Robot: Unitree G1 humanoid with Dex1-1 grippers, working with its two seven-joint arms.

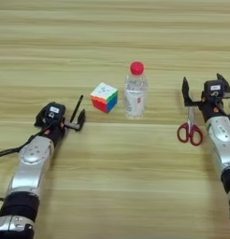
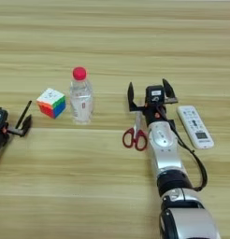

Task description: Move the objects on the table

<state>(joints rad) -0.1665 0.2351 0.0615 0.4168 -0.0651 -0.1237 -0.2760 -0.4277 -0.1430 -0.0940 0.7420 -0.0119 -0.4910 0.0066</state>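
small clear plastic bottle with red cap (image 1: 135, 95) upright, frame centre, light, slippery: grasp mid-body | multicoloured puzzle cube (image 1: 104, 97) just left, rigid | right gripper (image 2: 152, 96) spread wide above red-handled scissors (image 2: 135, 133) | left gripper (image 1: 78, 119) parted, thin black stick (image 1: 77, 108) beside

A pale wooden table (image 1: 112, 186) with long plank grain and a soft satin sheen fills the frame. At centre stands a clear, glossy plastic bottle (image 1: 135, 95) with a smooth red cap. Left of it sits a cube (image 1: 104, 97) of shiny coloured plastic. At right lie scissors (image 2: 135, 133) with red plastic handles, and a matt white plastic remote (image 2: 195, 126). Both arms show brushed silver metal shells.
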